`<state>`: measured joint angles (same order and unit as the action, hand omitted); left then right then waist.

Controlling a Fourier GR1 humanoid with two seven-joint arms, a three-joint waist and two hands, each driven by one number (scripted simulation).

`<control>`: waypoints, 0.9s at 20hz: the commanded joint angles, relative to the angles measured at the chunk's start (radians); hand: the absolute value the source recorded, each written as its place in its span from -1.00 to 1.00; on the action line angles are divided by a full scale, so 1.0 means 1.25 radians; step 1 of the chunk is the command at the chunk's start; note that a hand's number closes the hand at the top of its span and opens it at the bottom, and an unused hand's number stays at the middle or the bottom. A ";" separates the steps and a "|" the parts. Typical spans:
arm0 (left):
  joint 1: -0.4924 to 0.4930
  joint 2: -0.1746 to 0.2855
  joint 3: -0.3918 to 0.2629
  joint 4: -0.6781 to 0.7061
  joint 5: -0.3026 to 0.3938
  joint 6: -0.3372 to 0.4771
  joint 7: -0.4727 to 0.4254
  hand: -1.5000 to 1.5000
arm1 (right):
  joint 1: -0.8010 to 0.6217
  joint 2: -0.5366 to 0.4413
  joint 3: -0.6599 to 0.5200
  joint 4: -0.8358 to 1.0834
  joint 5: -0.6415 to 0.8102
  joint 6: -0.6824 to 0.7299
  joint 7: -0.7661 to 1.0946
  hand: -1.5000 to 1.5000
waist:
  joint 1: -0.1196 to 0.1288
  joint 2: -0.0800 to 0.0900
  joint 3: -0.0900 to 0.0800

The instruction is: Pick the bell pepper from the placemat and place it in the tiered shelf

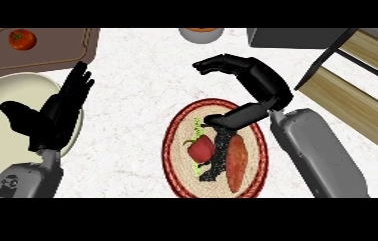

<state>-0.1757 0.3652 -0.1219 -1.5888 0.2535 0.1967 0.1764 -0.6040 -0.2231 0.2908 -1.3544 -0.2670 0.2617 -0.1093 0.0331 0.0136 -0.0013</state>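
The bell pepper (200,150) is red, the placemat (179,130) tan with a dark-red rim — the counter (140,135) speckled white.

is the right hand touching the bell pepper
No. Head view: the right hand is over the placemat near the bell pepper, but the placemat shows in a gap between them.

The tabletop (140,90) looks like pale speckled stone, matt. The placemat (179,135) is rough woven straw. The pepper (201,150) is smooth and glossy. The shelf (347,102), at the right edge, has grained wooden boards in dark matt framing.
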 commanded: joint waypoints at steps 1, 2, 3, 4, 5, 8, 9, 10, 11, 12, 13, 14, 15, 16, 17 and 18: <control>-0.032 0.023 0.036 0.031 0.036 -0.047 0.016 0.00 | -0.066 -0.001 -0.004 0.070 -0.056 0.159 -0.066 -1.00 | -0.010 -0.004 0.001; -0.034 0.010 0.035 0.032 0.025 -0.029 0.019 0.00 | -0.066 -0.014 0.001 0.031 -0.061 0.183 -0.047 -1.00 | -0.018 -0.008 0.001; -0.025 0.001 0.048 0.084 0.034 -0.061 -0.042 0.00 | -0.036 -0.024 0.018 0.001 -0.039 0.194 -0.051 -1.00 | -0.026 -0.009 0.001; -0.013 -0.006 0.011 0.015 0.002 -0.021 0.012 0.00 | -0.083 -0.056 0.018 0.001 -0.028 0.213 -0.007 -1.00 | -0.021 -0.011 0.001; -0.079 0.031 0.064 0.067 0.036 -0.049 0.033 0.00 | -0.090 -0.059 0.049 -0.046 -0.024 0.214 0.049 -1.00 | -0.032 -0.012 0.000; -0.049 -0.001 0.040 0.083 0.016 -0.036 -0.004 0.00 | -0.131 -0.131 0.092 -0.091 0.006 0.269 0.153 -1.00 | -0.038 -0.015 -0.001; -0.045 0.015 0.054 0.070 0.029 -0.040 0.018 0.00 | -0.126 -0.163 0.118 -0.117 0.044 0.285 0.164 -1.00 | -0.039 -0.019 -0.001; -0.043 0.026 0.069 0.073 0.038 -0.051 0.005 0.00 | -0.154 -0.185 0.136 -0.139 0.083 0.293 0.179 -1.00 | -0.037 -0.021 -0.001; -0.053 0.008 0.046 0.065 0.031 -0.045 0.018 0.00 | -0.183 -0.185 0.153 -0.134 0.159 0.268 0.168 -1.00 | -0.030 -0.017 -0.001; -0.062 0.014 0.045 0.066 0.018 -0.033 0.026 0.00 | -0.219 -0.192 0.189 -0.177 0.220 0.256 0.197 -1.00 | -0.035 -0.025 -0.001; -0.040 0.006 0.040 0.071 0.025 -0.046 0.012 0.00 | -0.237 -0.210 0.202 -0.206 0.269 0.249 0.202 -1.00 | -0.035 -0.026 -0.002; -0.042 0.003 0.044 0.083 0.017 -0.034 0.007 0.00 | -0.245 -0.218 0.224 -0.237 0.315 0.242 0.210 -1.00 | -0.040 -0.025 -0.001; -0.033 0.012 0.057 0.078 0.026 -0.043 0.000 0.00 | -0.266 -0.246 0.227 -0.262 0.350 0.245 0.226 -1.00 | -0.039 -0.027 -0.001; -0.052 0.005 0.043 0.083 0.021 -0.043 0.011 0.00 | -0.286 -0.208 0.279 -0.266 0.403 0.226 0.270 -1.00 | -0.034 -0.023 -0.002; -0.054 0.015 0.054 0.073 0.018 -0.037 0.015 0.00 | -0.275 -0.201 0.289 -0.300 0.421 0.214 0.297 -1.00 | -0.035 -0.023 0.000; -0.042 0.007 0.047 0.073 0.012 -0.037 0.007 0.00 | -0.255 -0.186 0.323 -0.333 0.433 0.221 0.342 -1.00 | -0.038 -0.022 0.000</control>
<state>-0.2325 0.3769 -0.0619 -1.4969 0.2784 0.1474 0.1884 -0.9010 -0.4641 0.5903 -1.6611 0.1348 0.5522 0.1991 -0.0115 -0.0146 -0.0023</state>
